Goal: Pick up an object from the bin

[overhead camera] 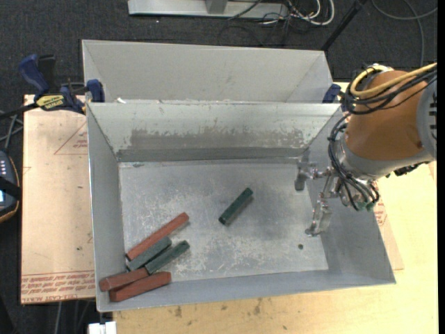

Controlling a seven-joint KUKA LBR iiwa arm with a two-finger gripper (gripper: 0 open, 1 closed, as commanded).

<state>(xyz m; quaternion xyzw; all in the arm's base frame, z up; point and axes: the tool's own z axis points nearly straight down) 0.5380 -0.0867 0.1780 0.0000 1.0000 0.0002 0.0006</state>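
Nearest loose item: short dark green block (236,207), lying flat and alone at mid-floor of the bin (208,179), set on a diagonal. Gripper (310,202) sits to its right, apart from it, low over bare floor close to the right wall. The two metal fingers (318,223) stand spread with nothing between them. Orange wrist cover (386,124) and cables above the right rim. Remaining items grouped in the near-left corner, well apart from the gripper: one long reddish-brown bar (158,236), two dark green bars (158,254) just beside it, two reddish-brown bars (135,284) against the front wall.
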